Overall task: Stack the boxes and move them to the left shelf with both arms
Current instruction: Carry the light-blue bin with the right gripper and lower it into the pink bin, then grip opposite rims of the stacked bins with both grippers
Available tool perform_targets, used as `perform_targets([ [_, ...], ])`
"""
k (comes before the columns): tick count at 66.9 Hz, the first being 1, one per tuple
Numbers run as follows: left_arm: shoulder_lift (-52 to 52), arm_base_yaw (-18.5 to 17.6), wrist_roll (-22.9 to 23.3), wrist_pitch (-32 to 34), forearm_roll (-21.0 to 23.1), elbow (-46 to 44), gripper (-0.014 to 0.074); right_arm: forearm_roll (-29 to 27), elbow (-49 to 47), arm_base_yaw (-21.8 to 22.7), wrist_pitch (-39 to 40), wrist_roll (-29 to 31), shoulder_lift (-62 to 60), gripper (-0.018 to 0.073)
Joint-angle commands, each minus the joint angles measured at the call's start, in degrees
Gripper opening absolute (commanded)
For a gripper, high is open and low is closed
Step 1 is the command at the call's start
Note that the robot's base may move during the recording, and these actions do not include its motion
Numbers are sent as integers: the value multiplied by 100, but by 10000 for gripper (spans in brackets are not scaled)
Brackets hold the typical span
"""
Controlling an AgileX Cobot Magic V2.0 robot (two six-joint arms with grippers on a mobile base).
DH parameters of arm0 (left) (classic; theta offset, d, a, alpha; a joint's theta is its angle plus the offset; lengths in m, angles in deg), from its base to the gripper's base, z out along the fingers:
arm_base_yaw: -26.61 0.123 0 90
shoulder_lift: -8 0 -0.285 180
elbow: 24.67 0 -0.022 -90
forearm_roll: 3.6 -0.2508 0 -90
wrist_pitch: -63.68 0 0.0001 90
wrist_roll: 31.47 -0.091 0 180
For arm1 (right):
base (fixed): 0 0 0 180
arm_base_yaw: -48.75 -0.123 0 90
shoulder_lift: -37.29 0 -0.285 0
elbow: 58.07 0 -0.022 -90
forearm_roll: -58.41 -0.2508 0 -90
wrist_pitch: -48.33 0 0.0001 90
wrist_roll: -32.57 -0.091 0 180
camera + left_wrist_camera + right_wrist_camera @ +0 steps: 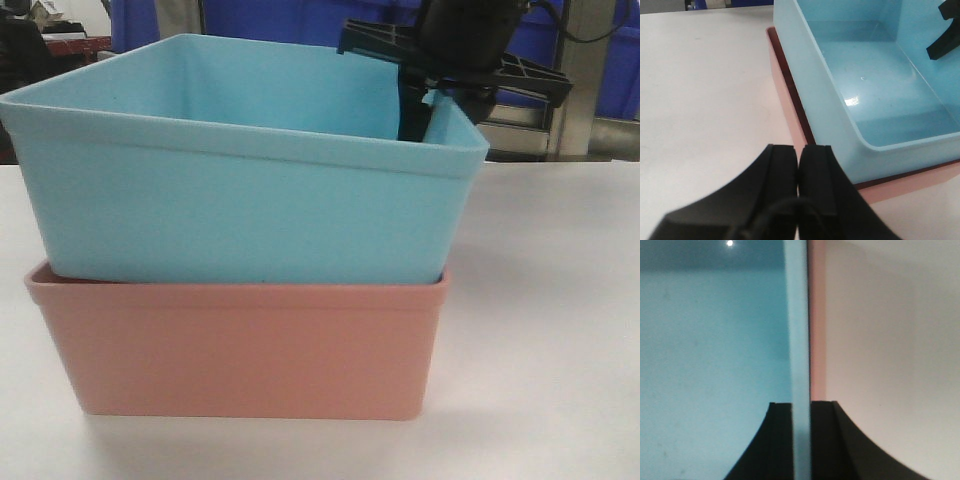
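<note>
Two bins are stacked on the table [540, 350]: the blue bin [250, 200] is only partly nested in the pink bin [240, 350], with its upper part standing above the pink rim. The stacking step is judged not yet done, and the carry to the left shelf, which is not in view, is judged not yet begun. The right gripper [801, 410] is clamped on the blue bin's right wall, one jaw inside and one outside. The left gripper [799, 155] is held over the table near a corner of the stack, its jaws pressed together with nothing between them. The next move is judged to call for the right gripper to lower the blue bin fully into the pink bin and let go. Since only the blue wall is seen gripped, it could be drawn out of the pink bin on lifting.
</note>
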Motion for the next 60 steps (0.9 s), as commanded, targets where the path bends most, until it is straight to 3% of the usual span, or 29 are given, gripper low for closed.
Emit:
perform_targets([
  [1,19,-28,0,433,43,-176,-13,-75,-278,16,322,205,-329,221],
  [9,19,-28,0,433,43,-176,-13,-75,-279,16,301,252,-329,515],
  [14,19,-28,0,433,43,-176,-11,-73,-294,16,265,252,-343,639],
  [26,-23,-28,0,411,43,-220,44,-46,-653,16,-158,435,-343,625],
  [41,-811,-28,0,-5,43,-1156,323,104,-1115,16,-734,652,-343,625],
  [60,-2969,-28,0,-1288,43,-2881,533,311,-1035,-105,-856,652,-318,625],
])
